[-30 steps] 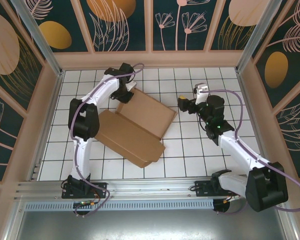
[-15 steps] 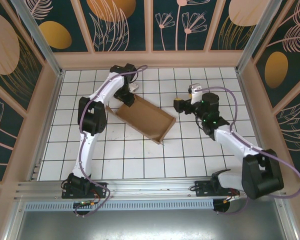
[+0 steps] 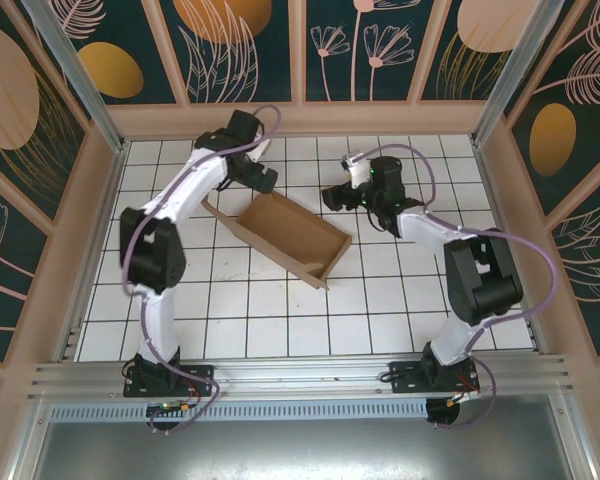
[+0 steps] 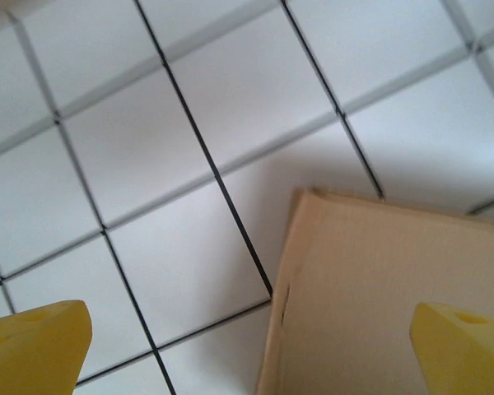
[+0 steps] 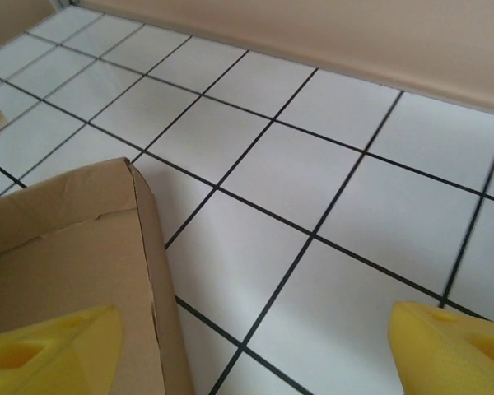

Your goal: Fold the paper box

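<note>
Plain brown corrugated cardboard box lies near the middle of the white gridded bench, its side walls raised. Left tool hovers at the box's 11 o'clock corner, fingers spread wide, gripping nothing. Right tool hangs near the 2 o'clock corner, likewise wide apart and empty.

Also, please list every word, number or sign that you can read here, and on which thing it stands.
None can be read. The cardboard box is plain brown, without print. The floor tiles carry only black lines, the wall panels only plant drawings and large ovals.
</note>
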### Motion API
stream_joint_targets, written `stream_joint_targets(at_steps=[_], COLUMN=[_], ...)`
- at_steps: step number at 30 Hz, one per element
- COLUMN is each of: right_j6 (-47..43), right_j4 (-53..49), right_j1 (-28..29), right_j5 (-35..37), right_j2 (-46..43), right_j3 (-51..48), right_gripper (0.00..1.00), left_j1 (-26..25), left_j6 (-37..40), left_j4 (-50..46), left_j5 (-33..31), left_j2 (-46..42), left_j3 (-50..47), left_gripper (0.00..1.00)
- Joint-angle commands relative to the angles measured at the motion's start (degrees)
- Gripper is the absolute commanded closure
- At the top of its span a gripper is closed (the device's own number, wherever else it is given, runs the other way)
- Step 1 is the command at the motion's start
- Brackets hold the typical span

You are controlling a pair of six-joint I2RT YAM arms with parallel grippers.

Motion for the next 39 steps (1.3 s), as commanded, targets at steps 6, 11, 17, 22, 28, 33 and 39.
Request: stream_joint_targets(at_steps=[6,11,17,22,28,33,39], right_j6=[0.2,4.9,13.2,21.4,24.5,25.0,30.9], right_j4=[-6.7,-9.8,-13.7,-12.9,-5.4,3.0,3.0], right_j1=[8.0,11.3,10.0,5.3,1.9,1.4,-4.4], right_j5=[7.5,16.5,28.5,34.8,26.9,26.3,33.1], right_j2=[13.3,19.7,20.5,15.7,5.3,-5.8,-14.1], right_j3=[12.8,18.5,19.0,12.3,0.2,-10.4,-20.3], right_gripper=[0.18,0.18,0.19,0.20,0.21,0.22,0.25], left_j1=[5.5,7.9,9.3,9.3,9.3,9.4,9.3], left_j6=[-13.8,-16.8,-17.5,-18.9,-19.7,-20.4,-22.2], left_j4=[33.5,39.5,41.3,44.0,45.5,47.1,49.1], left_j5=[-6.6,-10.4,-12.5,-9.0,-6.4,-5.2,-3.4], left_j2=[-23.5,-32.7,-39.1,-39.8,-37.5,-36.4,-36.1], left_j3=[-22.5,-33.1,-38.4,-41.2,-42.0,-43.4,-46.9], left_gripper=[0.01,0.01,0.01,0.01,0.01,0.02,0.01])
